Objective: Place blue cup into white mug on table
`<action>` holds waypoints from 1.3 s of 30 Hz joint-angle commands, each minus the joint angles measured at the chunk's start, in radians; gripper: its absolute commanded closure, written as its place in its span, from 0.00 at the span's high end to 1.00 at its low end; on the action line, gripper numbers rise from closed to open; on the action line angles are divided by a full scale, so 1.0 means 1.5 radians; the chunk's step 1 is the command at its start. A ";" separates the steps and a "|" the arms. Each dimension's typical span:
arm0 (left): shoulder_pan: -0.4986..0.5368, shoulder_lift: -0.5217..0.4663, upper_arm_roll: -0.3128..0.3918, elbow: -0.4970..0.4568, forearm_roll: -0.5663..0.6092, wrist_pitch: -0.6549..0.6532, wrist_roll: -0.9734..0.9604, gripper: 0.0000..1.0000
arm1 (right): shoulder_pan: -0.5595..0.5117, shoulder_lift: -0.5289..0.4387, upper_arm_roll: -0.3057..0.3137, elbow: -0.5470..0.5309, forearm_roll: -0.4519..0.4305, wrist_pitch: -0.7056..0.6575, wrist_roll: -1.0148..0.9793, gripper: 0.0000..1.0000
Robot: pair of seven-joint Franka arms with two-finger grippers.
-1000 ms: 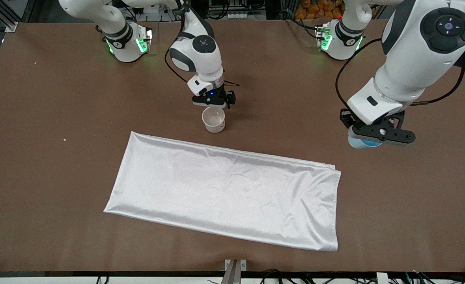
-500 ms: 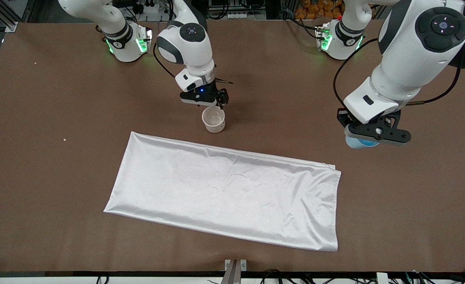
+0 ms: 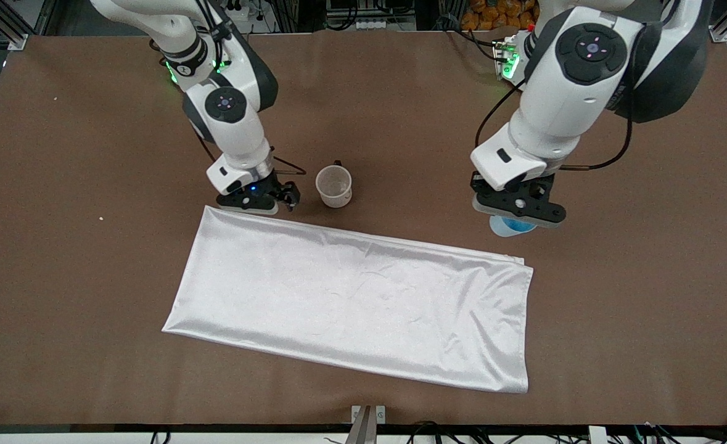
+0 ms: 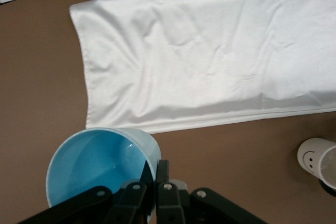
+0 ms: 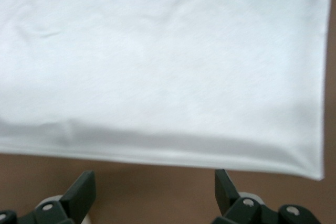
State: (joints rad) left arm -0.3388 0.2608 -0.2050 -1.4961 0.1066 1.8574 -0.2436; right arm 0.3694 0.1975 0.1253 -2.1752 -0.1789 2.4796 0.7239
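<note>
- Left fingers (image 4: 156, 190): pinched together on the rim of the cup (image 4: 100, 163), one inside the wall and one outside. The cup hangs upright, its mouth up, and looks empty.
- In the front view the left gripper (image 3: 519, 213) holds the cup (image 3: 512, 226) in the air over bare surface (image 3: 634, 290) just off the cloth's corner at the left arm's end.
- Right fingers (image 5: 84, 190): spread wide with nothing between them. The right gripper (image 3: 253, 200) is low over the cloth's edge farthest from the front camera, beside the mug, and is moving away from it.
- Mug (image 3: 333, 185): upright on the surface, mouth open and empty, just clear of the cloth (image 3: 351, 302) on the side farther from the front camera. It sits between the two grippers, well apart from the cup. The left wrist view catches it at the frame's edge (image 4: 317, 158).
- Likely step: carrying the cup across to the mug; the drop-in is not yet done.
- Risks, as I judge them:
  - The rim pinch is thin, so the cup may swing or slip during the carry.
  - The cup is only slightly narrower than the mug, so an off-centre descent could catch the mug's rim and tip the mug.
  - A low carry might drag the cloth.
  - The right gripper is still close to the mug, and the arms could crowd each other there.
</note>
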 commanded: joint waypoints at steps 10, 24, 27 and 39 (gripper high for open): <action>-0.113 0.069 0.002 0.007 0.034 0.049 -0.094 0.00 | -0.142 0.045 0.011 0.125 -0.005 -0.146 -0.179 1.00; -0.235 0.159 0.000 0.013 0.040 0.132 -0.191 0.00 | -0.232 0.039 0.013 0.276 0.074 -0.384 -0.379 1.00; -0.255 0.179 0.001 0.013 0.042 0.155 -0.201 0.00 | -0.245 0.022 0.014 0.274 0.083 -0.400 -0.387 1.00; -0.312 0.216 0.003 0.022 0.042 0.174 -0.220 0.00 | -0.265 -0.123 0.011 0.154 0.140 -0.414 -0.429 1.00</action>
State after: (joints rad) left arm -0.7876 0.5667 -0.2108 -1.4951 0.1430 2.1075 -0.5433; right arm -0.0090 0.1551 0.1268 -1.8088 0.0069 1.8514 0.1048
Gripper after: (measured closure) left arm 0.952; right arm 0.000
